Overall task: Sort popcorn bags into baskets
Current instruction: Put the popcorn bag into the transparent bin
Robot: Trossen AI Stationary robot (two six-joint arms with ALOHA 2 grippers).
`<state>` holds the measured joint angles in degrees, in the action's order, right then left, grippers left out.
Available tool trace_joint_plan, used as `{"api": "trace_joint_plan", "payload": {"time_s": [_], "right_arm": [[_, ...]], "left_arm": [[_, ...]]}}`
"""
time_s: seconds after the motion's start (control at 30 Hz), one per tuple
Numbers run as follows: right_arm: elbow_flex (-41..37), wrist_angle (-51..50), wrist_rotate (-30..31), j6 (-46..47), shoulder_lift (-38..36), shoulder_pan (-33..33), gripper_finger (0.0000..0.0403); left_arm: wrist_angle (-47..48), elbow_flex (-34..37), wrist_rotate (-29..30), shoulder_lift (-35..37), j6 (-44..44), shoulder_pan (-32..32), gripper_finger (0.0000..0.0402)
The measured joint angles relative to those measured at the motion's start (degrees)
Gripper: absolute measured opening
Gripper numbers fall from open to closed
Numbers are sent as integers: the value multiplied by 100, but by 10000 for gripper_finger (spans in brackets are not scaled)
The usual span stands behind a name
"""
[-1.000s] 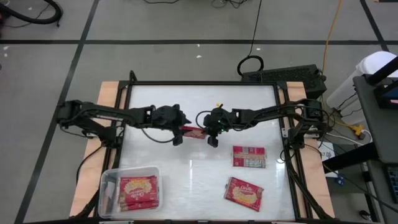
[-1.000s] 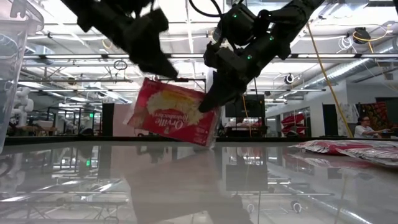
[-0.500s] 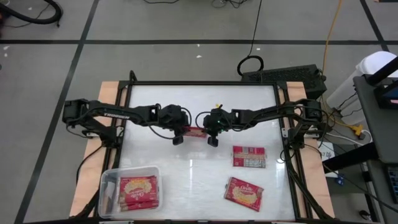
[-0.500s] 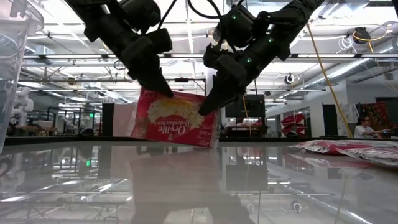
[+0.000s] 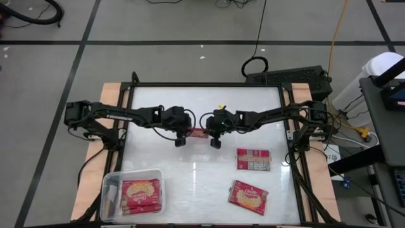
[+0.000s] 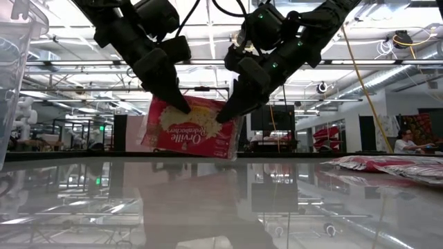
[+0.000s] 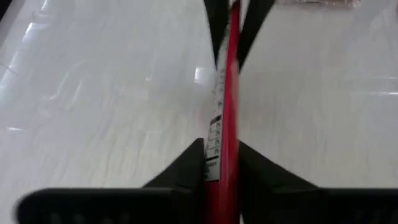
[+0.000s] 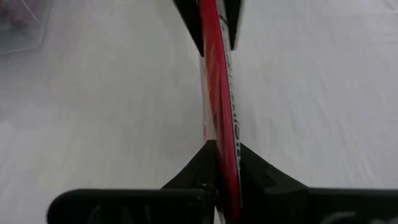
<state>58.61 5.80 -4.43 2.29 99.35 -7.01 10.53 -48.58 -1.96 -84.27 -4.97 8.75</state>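
A red popcorn bag (image 6: 190, 131) hangs on edge over the middle of the table, its picture side facing the near edge. My left gripper (image 5: 185, 134) is shut on its left end and my right gripper (image 5: 214, 135) on its right end. Each wrist view shows the bag edge-on between that arm's own fingers, with the other arm's fingers farther along it. The clear basket (image 5: 109, 190) sits at the near left corner with a bag (image 5: 140, 193) lying flat in it. Two more bags (image 5: 253, 159) (image 5: 248, 196) lie flat at the near right. My left gripper pinches the bag's upper edge near its left corner (image 7: 219, 146) between its two fingers. The fingers (image 6: 176, 100) slant down from the table's left. The bag stands on edge below them, clear of the table. My right gripper pinches the bag's upper edge near its right corner (image 8: 219, 140) between its two fingers. The fingers (image 6: 228, 109) slant down from the table's right. The bag hangs nearly level between both grips, clear of the table.
The white tabletop (image 5: 202, 177) has a dark frame with wooden strips along its left and right sides. Bare surface lies between the basket and the two loose bags. A person (image 6: 405, 142) sits far back in the room at the right.
My left gripper has come down and toward the table's right onto the bag's upper left edge and has shut on it. The bag, held by my right gripper and hanging tilted a second ago, has swung to nearly level. It stays clear of the table.
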Motion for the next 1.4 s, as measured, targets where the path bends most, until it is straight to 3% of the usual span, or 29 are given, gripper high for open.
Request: {"api": "trace_joint_plan", "payload": {"time_s": [0.13, 0.37, 0.77, 1.13, 1.4], "right_arm": [[0, 1, -3, -3, -14, 0, 20], [7, 48, -61, -1, -224, 117, 28], [-68, -101, 4, 97, -509, 362, 111], [-723, 398, -7, 238, -522, 413, 123], [-1188, 904, -9, 307, -522, 413, 123]], "left_arm": [[62, 0, -45, 0, 7, -4, 19], [721, -12, -393, 452, 772, -188, 28], [2668, 9, -614, 2500, 2673, -1197, 18], [3103, 5, -10, 4521, 4017, -2506, 19], [3612, 28, 483, 4742, 5001, -3388, 21]]}}
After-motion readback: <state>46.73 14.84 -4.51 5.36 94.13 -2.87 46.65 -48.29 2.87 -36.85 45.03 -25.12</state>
